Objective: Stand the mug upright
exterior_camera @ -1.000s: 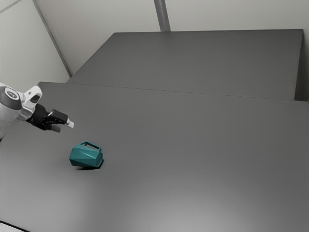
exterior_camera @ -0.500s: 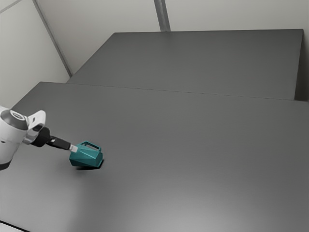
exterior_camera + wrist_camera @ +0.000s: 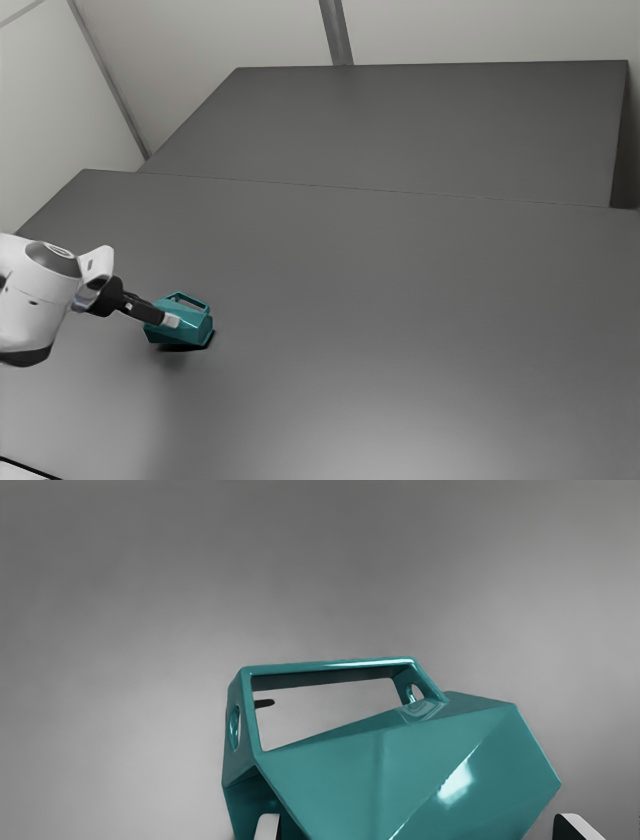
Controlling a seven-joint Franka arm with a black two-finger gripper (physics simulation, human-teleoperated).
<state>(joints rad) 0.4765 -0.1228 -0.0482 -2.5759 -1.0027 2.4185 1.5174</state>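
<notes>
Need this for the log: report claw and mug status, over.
Claw open, at teal mug. Mug on its side, not upright. Nothing seen between them.

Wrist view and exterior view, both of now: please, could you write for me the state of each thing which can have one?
Mug: lying on its side, not upright; whether it is empty, I cannot tell.
Gripper: open, fingers wide apart, at the mug.
Arm: extended from the exterior view's left toward the mug.
</notes>
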